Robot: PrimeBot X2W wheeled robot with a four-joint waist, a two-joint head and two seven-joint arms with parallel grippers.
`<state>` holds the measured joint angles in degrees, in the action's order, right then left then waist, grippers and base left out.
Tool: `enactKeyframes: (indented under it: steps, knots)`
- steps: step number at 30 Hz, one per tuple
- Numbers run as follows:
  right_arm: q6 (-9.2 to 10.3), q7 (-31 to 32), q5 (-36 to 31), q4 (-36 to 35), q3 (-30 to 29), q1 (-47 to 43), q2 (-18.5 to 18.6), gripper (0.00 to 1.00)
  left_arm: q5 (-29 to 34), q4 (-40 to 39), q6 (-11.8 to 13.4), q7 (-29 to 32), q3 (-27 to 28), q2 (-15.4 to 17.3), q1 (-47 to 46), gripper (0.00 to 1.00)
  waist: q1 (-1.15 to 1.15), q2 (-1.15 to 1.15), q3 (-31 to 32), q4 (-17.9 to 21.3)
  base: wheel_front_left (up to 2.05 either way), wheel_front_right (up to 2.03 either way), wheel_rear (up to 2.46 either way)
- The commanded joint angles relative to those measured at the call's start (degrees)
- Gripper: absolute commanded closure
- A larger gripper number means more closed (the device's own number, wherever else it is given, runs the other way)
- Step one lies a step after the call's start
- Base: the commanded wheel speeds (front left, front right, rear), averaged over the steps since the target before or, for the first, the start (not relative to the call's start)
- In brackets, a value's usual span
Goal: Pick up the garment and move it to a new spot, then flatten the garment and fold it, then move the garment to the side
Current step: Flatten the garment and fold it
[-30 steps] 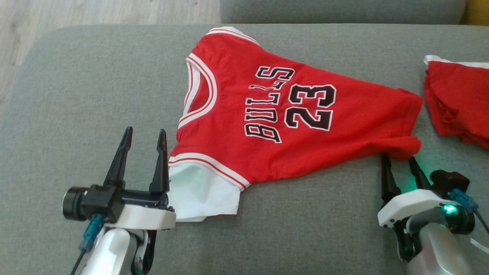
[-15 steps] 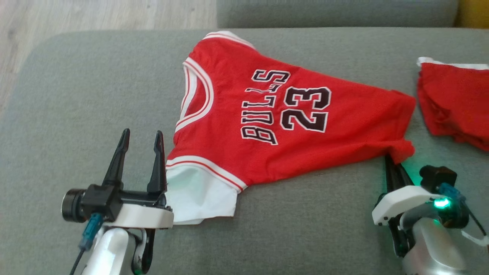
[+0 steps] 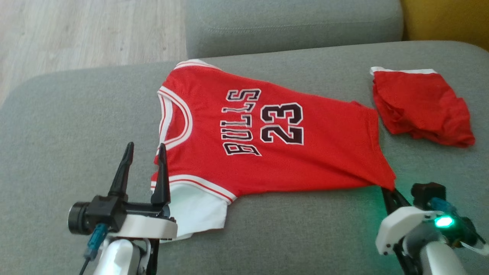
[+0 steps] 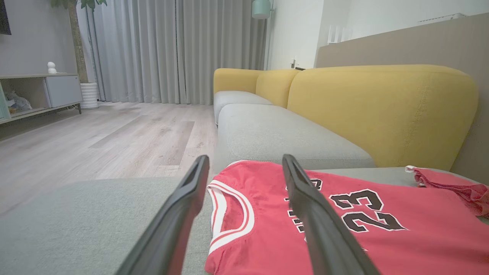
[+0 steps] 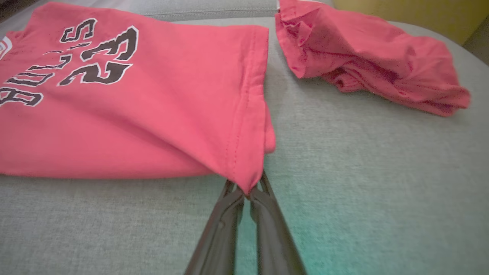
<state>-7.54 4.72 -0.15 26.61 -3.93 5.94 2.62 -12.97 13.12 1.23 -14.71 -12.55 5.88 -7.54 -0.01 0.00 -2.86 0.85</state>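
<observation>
So the right gripper (image 5: 247, 193) has its two dark fingers pinched together on the bottom corner of the red jersey (image 5: 153, 114) (the "23" reads sideways from here). The jersey lies spread on the grey cushion (image 5: 363, 183), and a crumpled red garment (image 5: 366, 57) sits just beside its hem.

Head view looks down from above at the grey seat (image 3: 57, 114), whole red jersey (image 3: 305, 160) in frame. Left wrist view: low, near collar end, facing along the seat. Right wrist view: close over the hem corner. All share the jersey.
</observation>
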Motion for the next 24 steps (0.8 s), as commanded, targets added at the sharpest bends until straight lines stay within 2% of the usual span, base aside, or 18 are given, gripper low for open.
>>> enactKeyframes:
  steps: [1, 2, 4, 5, 10, 14, 19, 24]
  knots:
    - [0.05, 1.3, -0.4, -4.3, 0.6, 0.1, 0.3, 0.56, 0.6, -1.5, -0.3, -0.3, 2.4, -0.1, -1.4, 0.00, 0.01, 0.00, 0.6, 0.3, 0.00, 0.00, 0.00]
    - [0.05, 2.5, -0.5, -6.5, 0.1, -0.8, 0.3, 0.13, 0.8, -1.5, -0.3, -0.3, 2.4, -0.3, -1.3, 0.00, 0.01, 0.00, 0.8, 0.3, 0.00, 0.00, 0.00]
    - [0.05, 4.8, -0.6, -10.4, -0.9, -2.3, 0.3, 0.09, 1.0, -1.4, -0.5, -0.3, 2.5, -0.6, -1.3, 0.00, 0.01, 0.00, 1.0, 0.2, 0.00, 0.00, 0.00]
    - [0.05, 5.7, -0.9, -12.1, -1.6, -3.0, 0.3, 0.03, 1.1, -1.4, -0.6, -0.3, 2.6, -0.8, -1.2, 0.00, 0.01, 0.00, 1.0, 0.2, 0.00, 0.00, 0.00]
    - [0.05, 8.3, -2.8, -17.9, -4.1, -4.8, 0.3, 0.00, 1.6, -1.2, -1.3, -0.3, 2.7, -1.1, -1.4, 0.00, 0.01, 0.00, 0.8, -0.7, 0.00, 0.00, 0.00]
    - [0.05, 7.5, -3.6, -22.6, -5.4, -5.0, 0.3, 0.00, 2.1, -1.0, -1.9, -0.3, 3.0, -1.3, -2.0, 0.00, 0.01, 0.00, 0.6, -1.6, 0.00, 0.00, 0.00]
    - [0.05, 1.6, -1.8, -26.2, -4.0, -3.7, 0.3, 0.00, 2.6, -0.8, -2.3, -0.3, 3.4, -1.5, -2.3, 0.00, 0.01, 0.00, 0.4, -1.9, 0.00, 0.00, 0.00]
    - [0.05, -4.8, 1.4, -25.4, -1.1, -3.6, 0.3, 0.00, 2.9, -0.7, -2.5, -0.3, 4.0, -1.7, -2.1, 0.00, 0.01, 0.00, 0.5, -1.6, 0.00, 0.00, 0.00]
